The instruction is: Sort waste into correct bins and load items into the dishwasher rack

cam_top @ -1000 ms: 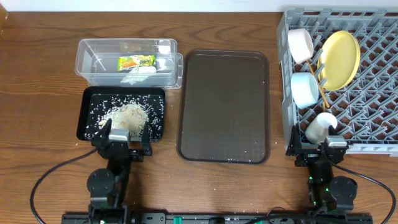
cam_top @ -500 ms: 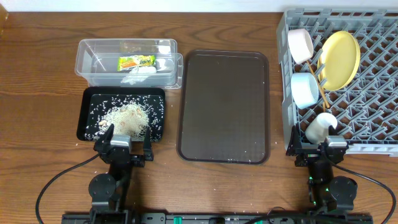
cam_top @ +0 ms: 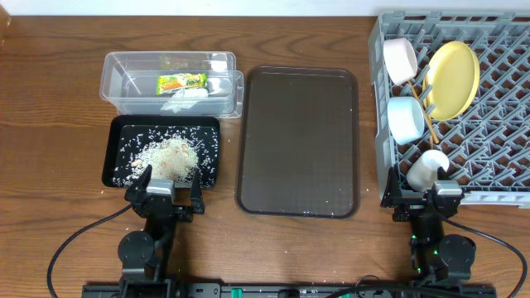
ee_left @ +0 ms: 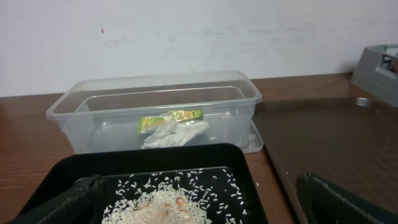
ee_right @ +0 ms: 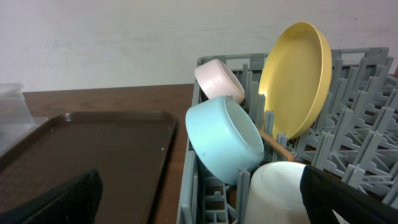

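Waste sorting is looking finished. At 10 o'clock on the table (cam_top: 50,99) the clear tub (cam_top: 124,87) is holding the green-and-yellow wrapper (cam_top: 182,81), with the white crumpled scrap (cam_top: 187,94) touching it on its 6 o'clock side. At 8 o'clock the black tray (cam_top: 116,132) is carrying the heaped rice grains (cam_top: 171,155). The left gripper (cam_top: 168,184) is hanging over that tray's 6 o'clock rim, fingers spread and grasping nothing.

In the middle the dark brown serving tray (cam_top: 298,141) is lying bare except for a few pale specks near its 5 o'clock corner. They may be stray grains, but they are too small to tell.

At 3 o'clock the grey dishwasher rack (cam_top: 497,141) is carrying everything. The pinkish-white bowl (cam_top: 400,58) is sitting at its 11 o'clock corner and the yellow plate (cam_top: 451,79) is standing on edge beside it. The light blue bowl (cam_top: 406,118) is lying on its side below, and the chopsticks (cam_top: 432,128) are slanting between bowl and plate. The white cup (cam_top: 426,170) is resting near the 7 o'clock corner. The right gripper (cam_top: 422,194) is hovering just at the rack's 6 o'clock wall, released and empty.

I am judging the job all but done; only those specks may be needing a sweep.
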